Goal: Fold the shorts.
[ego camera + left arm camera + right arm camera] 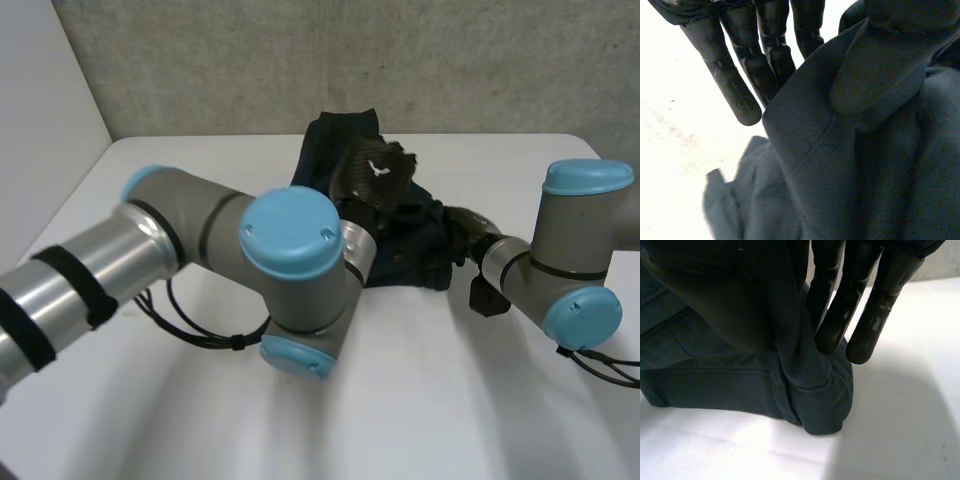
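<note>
The white surface [420, 400] fills most of the head view, and its rounded far edge meets a grey speckled wall [300, 60] across the top of the frame. A plain white wall panel [40, 100] stands in the upper left. The dark shorts [405, 245] lie bunched in a heap just above the centre of the frame, near the far edge of the surface.

The left arm [180, 240] comes in from the lower left. The left hand [375, 170] sits at the top of the heap with a raised fold of cloth. In the left wrist view its straight fingers [735, 95] lie on one side of a fold of the shorts [810, 165] and the thumb [875, 75] presses on the other, pinching the cloth.

The right arm [570, 270] stands at the right of the frame, with the right hand [468, 228] at the heap's right edge. In the right wrist view its fingers [867, 335] and thumb grasp a fold of the shorts [740, 385]. A seamed corner rests on the bright surface [900, 430] under the fingertips.
</note>
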`<state>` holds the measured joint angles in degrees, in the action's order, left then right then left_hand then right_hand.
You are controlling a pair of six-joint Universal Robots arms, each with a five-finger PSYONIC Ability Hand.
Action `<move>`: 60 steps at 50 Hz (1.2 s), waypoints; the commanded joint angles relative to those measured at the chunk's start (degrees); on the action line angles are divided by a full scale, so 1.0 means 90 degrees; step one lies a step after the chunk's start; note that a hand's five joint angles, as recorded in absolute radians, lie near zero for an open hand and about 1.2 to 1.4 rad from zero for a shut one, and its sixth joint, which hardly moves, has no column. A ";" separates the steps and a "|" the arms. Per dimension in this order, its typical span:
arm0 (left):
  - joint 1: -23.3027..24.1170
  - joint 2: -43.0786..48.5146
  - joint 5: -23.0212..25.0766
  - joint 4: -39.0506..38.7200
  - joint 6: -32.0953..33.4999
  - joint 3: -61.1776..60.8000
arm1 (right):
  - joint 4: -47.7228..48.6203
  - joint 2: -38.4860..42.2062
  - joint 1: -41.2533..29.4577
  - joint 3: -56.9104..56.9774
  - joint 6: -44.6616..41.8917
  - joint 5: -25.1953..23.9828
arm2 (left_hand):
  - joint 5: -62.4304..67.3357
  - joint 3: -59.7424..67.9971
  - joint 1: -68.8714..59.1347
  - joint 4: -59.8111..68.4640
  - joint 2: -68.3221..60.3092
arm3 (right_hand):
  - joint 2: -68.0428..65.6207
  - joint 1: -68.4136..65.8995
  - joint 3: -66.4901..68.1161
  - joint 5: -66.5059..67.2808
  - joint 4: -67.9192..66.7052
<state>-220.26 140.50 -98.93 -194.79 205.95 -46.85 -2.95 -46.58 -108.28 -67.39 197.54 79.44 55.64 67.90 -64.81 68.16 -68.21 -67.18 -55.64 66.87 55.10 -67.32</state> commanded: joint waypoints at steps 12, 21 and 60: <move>-0.1220 -0.3285 -0.0688 0.0500 -0.0169 -0.2264 | 0.1168 -0.3172 -0.0069 -0.0968 -0.3495 0.0197 | 0.1595 0.1344 -0.1688 0.1316 -0.1310 | -0.1425 -0.2706 0.1459 0.1655 -0.1409; -0.1815 -0.4429 -0.0659 0.0501 -0.0608 -0.4109 | 0.0739 -0.3477 -0.1045 -0.1340 -0.6859 0.0703 | 0.1355 0.1104 -0.1448 0.1076 -0.1070 | -0.1425 -0.2706 0.1459 0.1655 -0.1409; -0.1524 -0.5789 0.0191 0.0920 -0.1682 -0.7001 | 0.1168 -0.3214 -0.1749 -0.4026 -0.6110 0.1193 | -0.5283 -0.5534 0.5190 -0.5562 0.5568 | -0.1425 -0.2706 0.1459 0.1655 -0.1409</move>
<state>-237.42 85.93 -97.15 -187.30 192.84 -109.62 7.20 -75.27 -124.03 -103.60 140.21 90.12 3.01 13.71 -13.82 13.28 -13.19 -67.18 -56.38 69.35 56.54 -68.05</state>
